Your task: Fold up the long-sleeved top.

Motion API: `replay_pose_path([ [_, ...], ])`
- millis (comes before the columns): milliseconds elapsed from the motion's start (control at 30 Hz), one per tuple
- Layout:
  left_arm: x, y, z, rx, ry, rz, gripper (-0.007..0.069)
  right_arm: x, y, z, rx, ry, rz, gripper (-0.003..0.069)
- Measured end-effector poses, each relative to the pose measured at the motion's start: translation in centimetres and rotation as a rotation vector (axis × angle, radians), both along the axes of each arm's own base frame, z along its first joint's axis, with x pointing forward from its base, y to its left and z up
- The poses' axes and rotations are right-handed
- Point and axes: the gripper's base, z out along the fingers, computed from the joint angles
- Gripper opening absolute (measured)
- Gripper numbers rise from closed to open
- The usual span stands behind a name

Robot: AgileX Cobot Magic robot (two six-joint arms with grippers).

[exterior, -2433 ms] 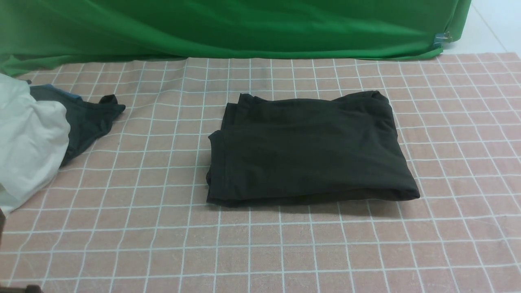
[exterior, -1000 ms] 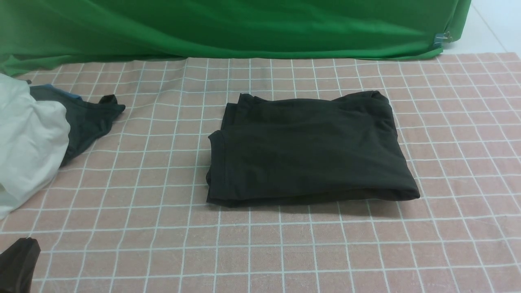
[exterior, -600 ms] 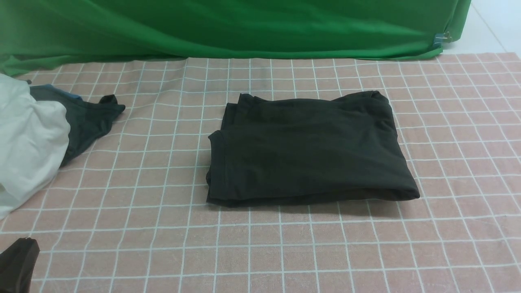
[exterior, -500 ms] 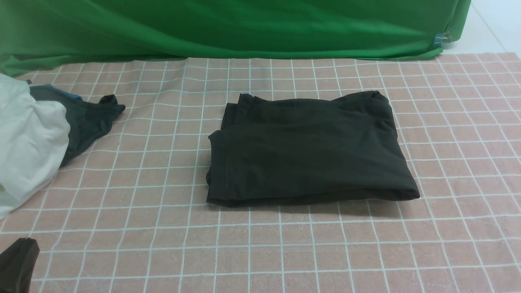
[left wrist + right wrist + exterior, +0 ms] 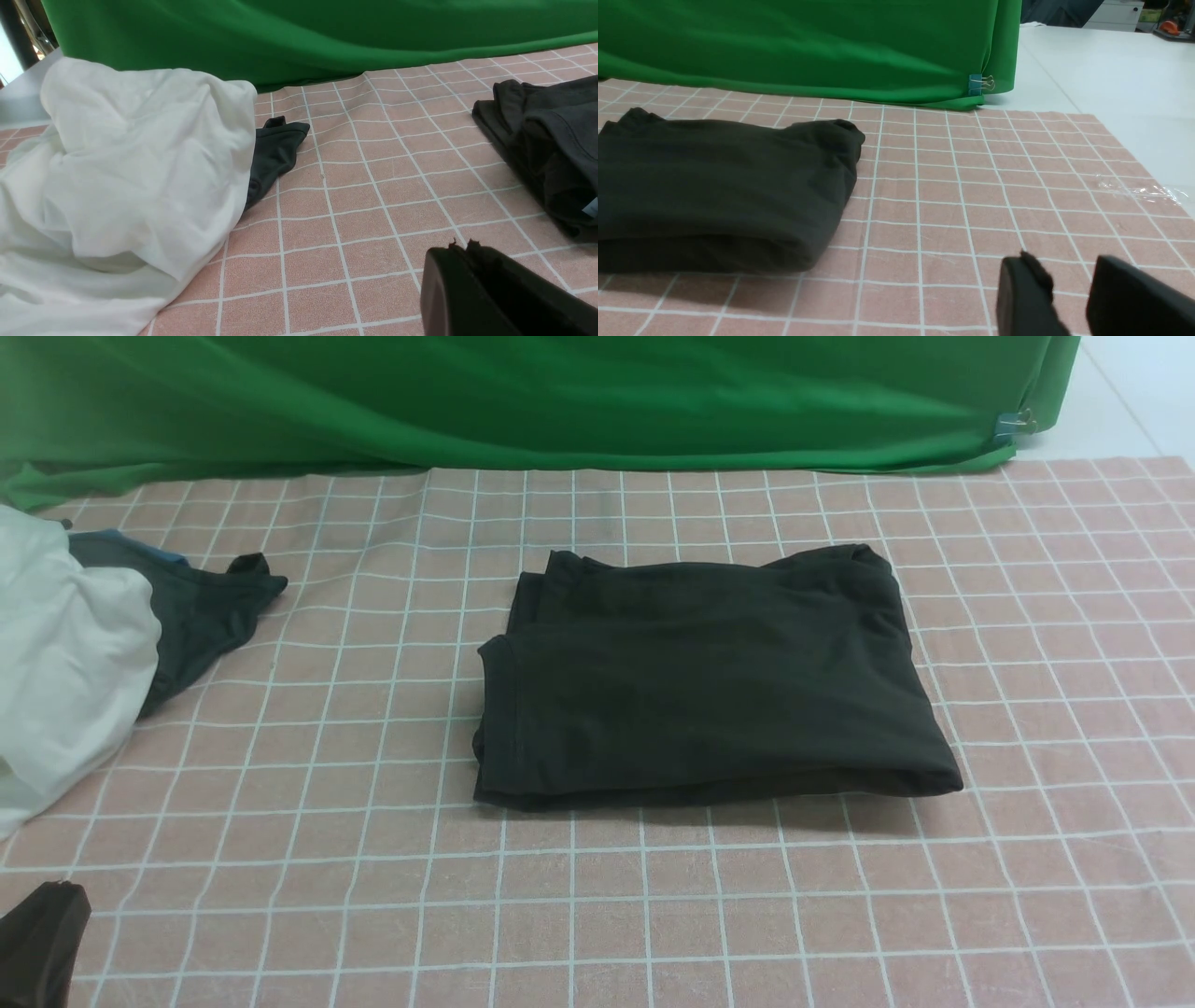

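The long-sleeved top lies folded into a black rectangular bundle in the middle of the pink checked cloth. Neither gripper touches it. My left gripper sits low at the near left corner, well to the left of the top. In the left wrist view its fingers are pressed together, left gripper shut and empty, with the top off to one side. My right gripper is outside the front view. In the right wrist view it stands open above bare cloth, nothing between its fingers, apart from the top.
A crumpled white garment is heaped at the left edge, partly over a smaller dark cloth with a blue edge. A green backdrop hangs along the far side, held by a clip. White tabletop lies beyond the cloth's right edge.
The left gripper has come down into the near left corner of the front view and has since held still. The folded top has not moved.
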Motion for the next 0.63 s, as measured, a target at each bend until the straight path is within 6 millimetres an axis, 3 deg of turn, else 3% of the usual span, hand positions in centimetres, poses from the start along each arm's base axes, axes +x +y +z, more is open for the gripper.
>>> replay_pose_path([
  [633,0.00,0.05,0.00,0.000,0.000,0.009,0.0018,0.00,0.00,0.00,0.000,0.000,0.000,0.0240],
])
